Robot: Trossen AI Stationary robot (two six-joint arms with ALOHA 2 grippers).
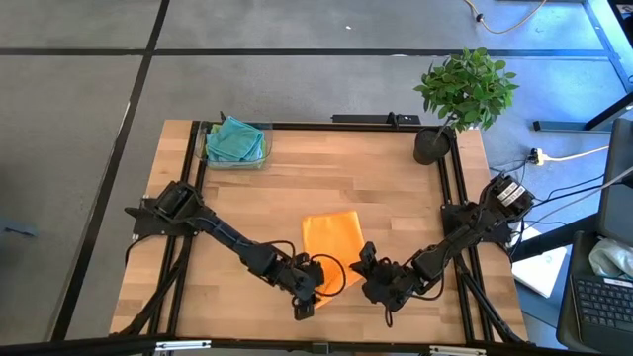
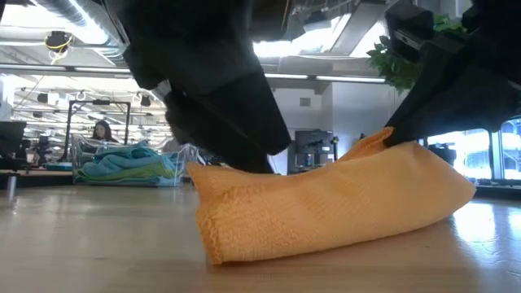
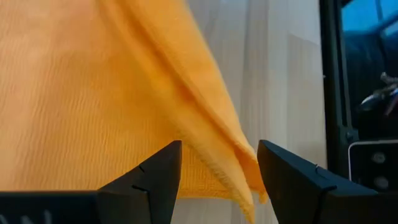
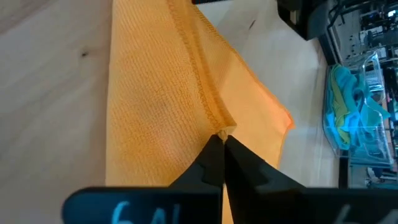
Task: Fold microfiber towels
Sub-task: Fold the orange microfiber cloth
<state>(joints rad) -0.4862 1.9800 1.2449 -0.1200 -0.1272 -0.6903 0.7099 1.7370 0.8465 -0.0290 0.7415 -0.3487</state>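
An orange microfiber towel (image 1: 331, 243) lies folded on the wooden table near its front edge; it also shows in the low view (image 2: 326, 207). My left gripper (image 1: 309, 289) stands open at the towel's near left corner, and the hemmed corner (image 3: 239, 163) shows between its two fingers (image 3: 219, 173) without plainly touching them. My right gripper (image 1: 368, 265) is shut on the towel's right side. More towels, teal and light blue, lie piled in a clear bin (image 1: 235, 143) at the far left. My right gripper pinches the towel's hemmed edge (image 4: 219, 127) between its two fingertips (image 4: 222, 146). The fingers slant down at it from the table's right and near side. The pinched spot stands up as a small peak (image 2: 383, 140), while the remainder of the towel lies on the table.
A potted plant (image 1: 460, 99) stands at the table's far right corner. A black frame rail (image 1: 326, 126) runs round the table's edges. Bare wood lies between the towel and the bin. A person sits in the room beyond (image 2: 102, 134).
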